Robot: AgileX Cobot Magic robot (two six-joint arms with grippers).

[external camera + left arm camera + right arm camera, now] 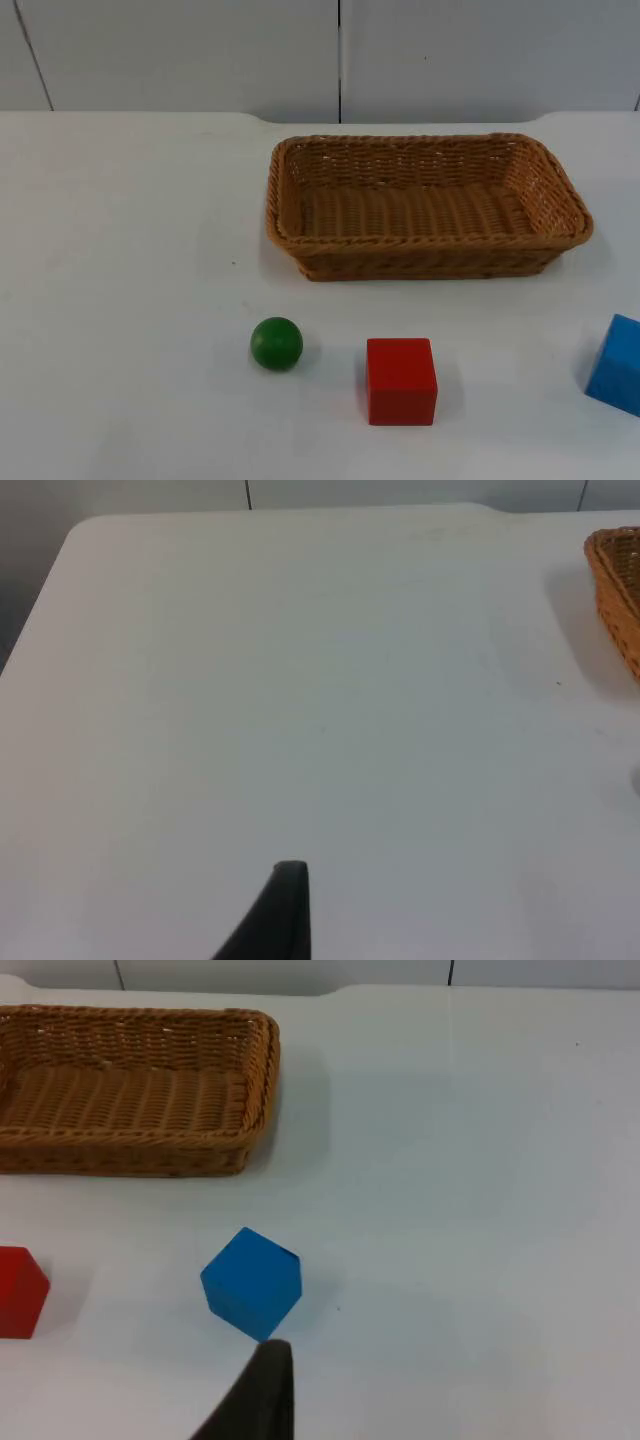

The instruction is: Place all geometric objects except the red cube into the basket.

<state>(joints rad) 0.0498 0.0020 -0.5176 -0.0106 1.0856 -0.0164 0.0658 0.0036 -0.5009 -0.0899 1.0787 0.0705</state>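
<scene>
Right gripper [262,1400] just beside blue wooden cube [251,1281], finger state unclear, left gripper [280,915] over bare white table [300,680], likewise unclear, oblong brown wicker basket [428,205] lying crosswise, green wooden ball [276,343] near red wooden cube [400,380].

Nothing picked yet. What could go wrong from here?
1. The green ball sits free on the white table; a glancing touch from the fingers would likely roll it away.
2. The red cube lies between the ball and the blue cube, so a grasp aimed slightly off could take the excluded piece.
3. The blue cube sits turned at an angle to the right gripper's fingertip, so the fingers may close on corners and slip. The basket is empty.
</scene>
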